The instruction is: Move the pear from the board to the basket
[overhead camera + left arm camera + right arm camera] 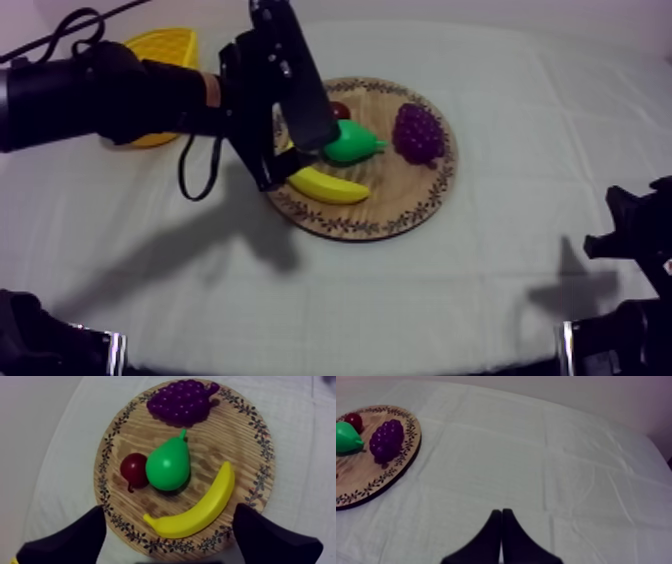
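Four toy fruits share the round wooden board (400,200) as the robot's left gripper (169,510) hangs above them, its two black fingers (75,538) spread wide with nothing between them. The green pear (169,465), the piece to be moved, lies near the middle of the board with its stem pointing toward the bunch of grapes (181,401). It touches the small red fruit (133,470) on one side, and the banana (200,506) curves just beside it on the other. Seen from the left wrist, the open claw is roughly lined up over the pear, with the banana lying closer to the fingertips. The yellow basket (165,48) waits at the far edge of the grey-white cloth (480,290), on the left arm's side and partly hidden behind that arm, well apart from the board. The right gripper (501,521) sits low over bare cloth on its own side of the table, its fingers pressed together into a narrow wedge, gripping nothing. By the look of it, no part of the job is done: the pear has not been grasped or lifted, and the basket has not received it. What remains appears to be the whole sequence: lowering the claw, closing on the pear without nudging the red fruit or banana, lifting, carrying it across to the basket, and letting go.
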Available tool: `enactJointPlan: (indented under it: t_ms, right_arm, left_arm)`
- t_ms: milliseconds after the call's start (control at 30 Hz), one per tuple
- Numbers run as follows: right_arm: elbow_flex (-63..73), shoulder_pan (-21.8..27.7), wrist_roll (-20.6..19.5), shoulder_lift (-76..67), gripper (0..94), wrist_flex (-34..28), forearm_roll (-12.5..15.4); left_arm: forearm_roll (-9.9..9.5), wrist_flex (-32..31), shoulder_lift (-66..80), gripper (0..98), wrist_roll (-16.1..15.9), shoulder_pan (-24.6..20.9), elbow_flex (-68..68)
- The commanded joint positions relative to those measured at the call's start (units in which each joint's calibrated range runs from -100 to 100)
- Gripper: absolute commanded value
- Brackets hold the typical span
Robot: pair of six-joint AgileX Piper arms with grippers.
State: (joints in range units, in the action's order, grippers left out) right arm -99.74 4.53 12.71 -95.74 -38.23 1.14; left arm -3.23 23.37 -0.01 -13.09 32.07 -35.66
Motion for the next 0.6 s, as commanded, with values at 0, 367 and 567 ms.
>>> enactJointPlan:
  t_ms: [0, 367, 567]
  right_arm:
    - [-0.04, -0.01, 0.02, -0.02, 0.3, 0.01, 0.0]
    - [-0.04, -0.01, -0.02, -0.02, 0.3, 0.01, 0.0]
    - [-0.04, -0.01, -0.03, -0.02, 0.3, 0.01, 0.0]
  left_arm:
    - [0.22, 0.84, -0.62, 96.1, -0.51, 0.03, 0.88]
    - [-2.64, 11.81, -11.09, 92.6, 2.79, 0.96, 11.85]
    - [-4.89, 20.87, -20.22, 89.2, 5.44, 2.1, 22.06]
